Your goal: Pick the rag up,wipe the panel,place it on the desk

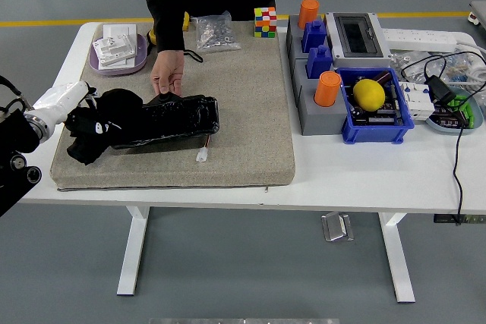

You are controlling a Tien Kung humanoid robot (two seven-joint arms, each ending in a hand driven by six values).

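The left hand comes in from the left edge, black fingers wrapped in the dark rag, gripping it right at the left end of the panel. The rag is a bunched black lump, sitting partly on the panel's left end and partly on the tan mat. At the far side, a person's hand presses down on the panel's far edge, steadying it. The right hand is not in sight at all.

Risks from here, as I judge them: the rag is wadded, not flat, so a stroke could skate over the glossy surface with only 1 fold touching. A hard push along the panel could shove it toward the small white connector lying just beside its near right corner, or slide it out from under the person's hand. The sweep also runs close to that hand, so contact is possible. And black on black makes the grip hard to read; a loose hold could drop the rag mid-stroke.

The panel's long axis runs left to right, tilted slightly, its right end a touch farther from the robot than its left.
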